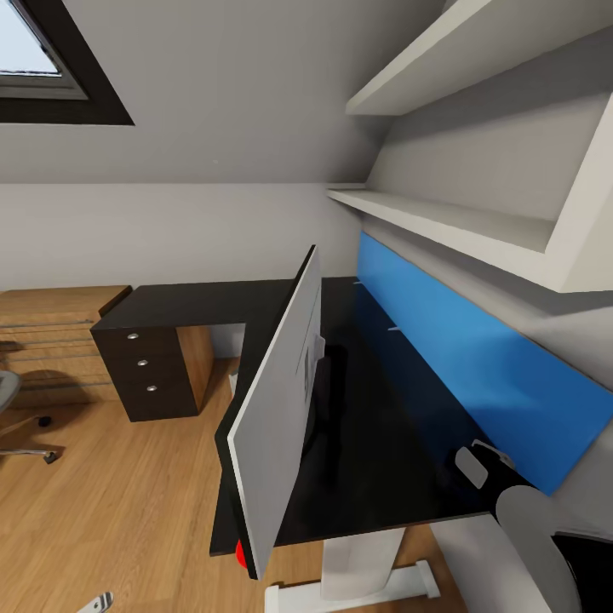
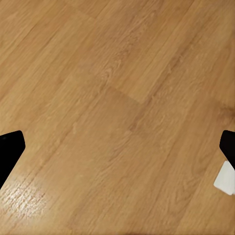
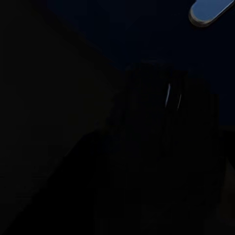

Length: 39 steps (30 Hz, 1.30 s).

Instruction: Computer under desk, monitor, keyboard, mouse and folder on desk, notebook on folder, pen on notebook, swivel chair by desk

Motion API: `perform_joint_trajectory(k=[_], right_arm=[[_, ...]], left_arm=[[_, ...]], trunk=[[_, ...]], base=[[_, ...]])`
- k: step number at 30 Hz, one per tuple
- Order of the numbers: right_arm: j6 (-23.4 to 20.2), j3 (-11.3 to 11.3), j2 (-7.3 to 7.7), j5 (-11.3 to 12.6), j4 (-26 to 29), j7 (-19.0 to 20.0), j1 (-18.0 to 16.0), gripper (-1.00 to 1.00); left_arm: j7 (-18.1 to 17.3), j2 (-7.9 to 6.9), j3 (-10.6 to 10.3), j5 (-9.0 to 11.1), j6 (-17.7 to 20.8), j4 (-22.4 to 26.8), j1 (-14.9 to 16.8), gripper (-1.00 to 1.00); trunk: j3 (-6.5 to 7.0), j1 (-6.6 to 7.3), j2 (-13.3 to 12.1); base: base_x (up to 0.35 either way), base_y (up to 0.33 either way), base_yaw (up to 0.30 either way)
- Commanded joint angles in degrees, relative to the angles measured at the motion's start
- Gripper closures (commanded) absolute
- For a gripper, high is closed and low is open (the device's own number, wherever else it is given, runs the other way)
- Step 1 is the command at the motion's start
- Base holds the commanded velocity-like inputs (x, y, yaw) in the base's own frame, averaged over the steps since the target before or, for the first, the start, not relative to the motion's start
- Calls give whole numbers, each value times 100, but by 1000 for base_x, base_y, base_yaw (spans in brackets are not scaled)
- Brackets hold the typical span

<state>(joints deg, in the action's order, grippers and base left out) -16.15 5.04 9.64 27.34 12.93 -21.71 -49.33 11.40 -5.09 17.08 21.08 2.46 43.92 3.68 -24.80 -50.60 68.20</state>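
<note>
Near the right claw (image 1: 481,460), down at the close end of the desk (image 1: 375,460), stands the monitor (image 1: 277,426). I see it from behind: a wide, flat, pale grey panel, tilted, with a thin dark stand. Its near bottom corner hangs just past the desk edge. I think it is stiff, top-heavy and easy to tip, so the stand low down is the best place to hold, not the thin screen.

The desk top is black, smooth and shiny, with dark drawers (image 1: 149,362) and round silver knobs far off from the claw. A bright blue board (image 1: 460,366) runs along the wall just behind the claw. White shelves (image 1: 451,221) sit above.

The right wrist view is too dark, so I cannot tell if that claw is open or closed.

The left claw (image 2: 117,156) hangs over the wooden floor (image 2: 117,88) with its two black fingers (image 2: 10,147) spread wide and nothing between them.

Far away, by the floor's edge, peeks the swivel chair (image 1: 13,409), grey with a shiny metal base.
</note>
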Motion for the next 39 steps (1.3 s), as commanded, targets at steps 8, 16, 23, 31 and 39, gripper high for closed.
perform_joint_trajectory(k=[8, 16, 23, 31, 39], right_arm=[[16, 57, -16, 98, 17, 155, 1, 100], [19, 53, -15, 89, 17, 183, 2, 100], [24, 50, -17, 71, 44, 245, 2, 100], [-98, -26, -438, -285, 1700, 135, 452, 100], [-1688, -45, -1136, -586, 5742, -537, 2501, 100]], left_arm=[[15, -9, -20, 36, 17, -100, 1, -100], [15, -9, -20, 36, 17, -103, 1, -100], [19, -8, -20, 36, 17, -111, 1, -100], [20, -9, -37, 13, 17, -268, 1, -100], [25, -2, -118, -107, 9, -278, 1, -100]], trunk=[[47, 65, -117], [190, 241, -438], [316, 395, -718], [460, 571, -1039], [603, 746, -1360]], base=[[0, 0, 0], [0, 0, 0], [0, 0, 0], [0, 0, 0], [-4, 0, 0]])
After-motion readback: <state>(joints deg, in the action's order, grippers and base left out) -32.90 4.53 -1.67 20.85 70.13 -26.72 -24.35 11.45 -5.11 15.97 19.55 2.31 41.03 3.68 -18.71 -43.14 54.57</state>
